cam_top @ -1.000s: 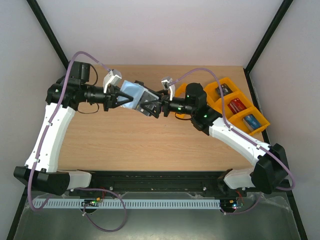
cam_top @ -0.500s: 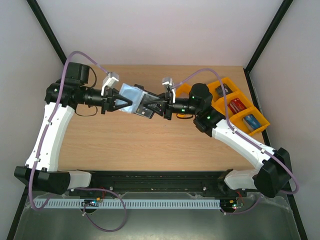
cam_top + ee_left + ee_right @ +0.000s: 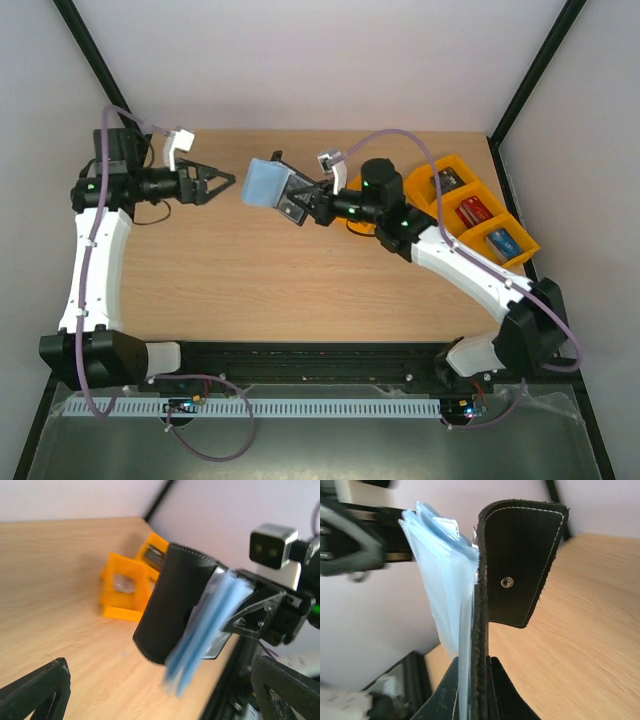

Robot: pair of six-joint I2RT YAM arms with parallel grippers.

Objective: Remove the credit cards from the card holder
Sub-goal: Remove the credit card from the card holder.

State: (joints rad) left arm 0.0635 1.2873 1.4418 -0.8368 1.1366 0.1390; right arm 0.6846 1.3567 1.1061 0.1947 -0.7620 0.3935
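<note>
The card holder (image 3: 272, 186), a black wallet with pale blue clear pockets, hangs above the table's far middle. My right gripper (image 3: 306, 203) is shut on its lower edge. In the right wrist view the black cover (image 3: 482, 630) stands edge-on between the fingers, with the pockets (image 3: 445, 580) fanned out to the left and the snap tab (image 3: 520, 570) to the right. My left gripper (image 3: 222, 183) is open and empty, apart from the holder on its right. The left wrist view shows the holder (image 3: 172, 610) ahead. A red credit card (image 3: 474, 211) lies in an orange tray. I cannot tell whether the pockets hold cards.
Three joined orange trays (image 3: 520, 262) stand at the table's right edge, with a dark item (image 3: 453, 180) in the far one and a blue one (image 3: 503, 241) in the near one. The trays (image 3: 125, 587) show behind the holder in the left wrist view.
My left gripper let go of the card holder, opened, and pulled back to the left. My right gripper closed on the holder and now carries it alone.
</note>
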